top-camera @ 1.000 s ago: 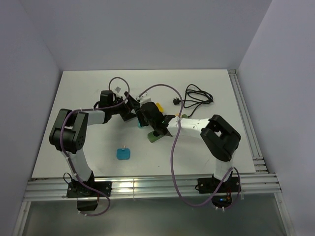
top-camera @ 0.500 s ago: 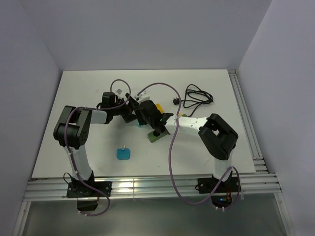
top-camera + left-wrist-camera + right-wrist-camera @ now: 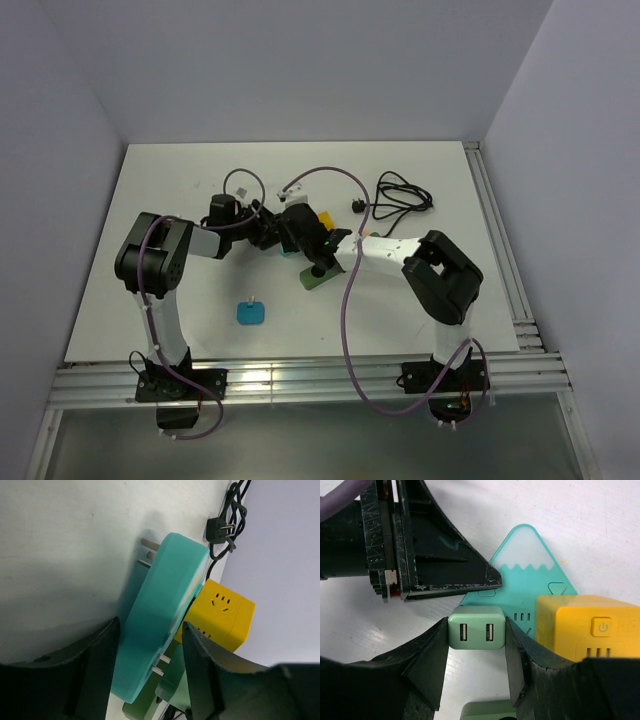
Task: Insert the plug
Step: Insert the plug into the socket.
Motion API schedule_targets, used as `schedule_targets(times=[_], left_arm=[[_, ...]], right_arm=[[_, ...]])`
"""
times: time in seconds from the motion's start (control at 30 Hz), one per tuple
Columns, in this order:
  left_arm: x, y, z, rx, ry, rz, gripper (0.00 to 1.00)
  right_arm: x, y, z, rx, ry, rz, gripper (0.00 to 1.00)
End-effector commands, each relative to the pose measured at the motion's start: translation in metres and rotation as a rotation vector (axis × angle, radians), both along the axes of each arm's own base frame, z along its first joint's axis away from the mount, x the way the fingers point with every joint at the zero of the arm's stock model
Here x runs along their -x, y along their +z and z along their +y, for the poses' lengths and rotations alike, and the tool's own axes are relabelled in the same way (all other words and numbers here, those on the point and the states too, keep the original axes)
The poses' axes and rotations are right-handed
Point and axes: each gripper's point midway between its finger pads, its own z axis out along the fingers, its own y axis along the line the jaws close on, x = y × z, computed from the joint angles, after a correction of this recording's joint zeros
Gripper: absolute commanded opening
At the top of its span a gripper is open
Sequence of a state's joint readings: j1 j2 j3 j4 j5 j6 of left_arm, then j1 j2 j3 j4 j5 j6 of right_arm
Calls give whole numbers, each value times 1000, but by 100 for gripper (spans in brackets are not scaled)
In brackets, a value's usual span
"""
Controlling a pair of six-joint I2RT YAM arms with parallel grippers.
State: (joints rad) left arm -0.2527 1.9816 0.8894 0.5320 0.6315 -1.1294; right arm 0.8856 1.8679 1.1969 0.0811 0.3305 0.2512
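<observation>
My right gripper (image 3: 476,632) is shut on a pale green USB charger plug (image 3: 477,628). The plug stands against the face of a teal mountain-shaped socket block (image 3: 530,575). In the left wrist view its two metal prongs (image 3: 162,662) show bare between the plug and the teal block (image 3: 160,610). My left gripper (image 3: 151,625) has its fingers on both sides of the block and is closing on it. The block has its own three prongs (image 3: 149,550) on its back face. From above, both grippers meet at the block (image 3: 286,254) mid-table.
A yellow cube socket (image 3: 590,625) sits against the teal block. A dark green item (image 3: 313,278) lies just in front of them. A small blue adapter (image 3: 251,313) lies nearer the arms, and a coiled black cable with a plug (image 3: 400,195) lies at back right.
The left gripper's jaws have narrowed onto the teal block, and the left arm has shifted slightly toward it. The right gripper holds the green plug in the same place.
</observation>
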Motion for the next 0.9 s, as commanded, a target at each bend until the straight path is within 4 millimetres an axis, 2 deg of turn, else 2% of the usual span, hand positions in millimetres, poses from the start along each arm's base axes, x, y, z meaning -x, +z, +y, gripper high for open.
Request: schedule_targets(times=[0.0,0.2,0.53,0.73,0.87], left_arm=[[4,33,-19,101,-60,-83,56],[11,37,-17,117,-31,-90,51],[25,45,-15,120,-8,-86,50],[28,52,-17,128,-17,-95,54],[33,52,-18,112,-16,-91,62]], right_arm=[[10,-31,-13,72,-35,76,8],[18,-35,-15,68,-42,70,7],[32,-53,-15,88,-43,94,5],[46,-72,-18,75,-52,161,5],[52,-85,-19,87,-53,209,4]])
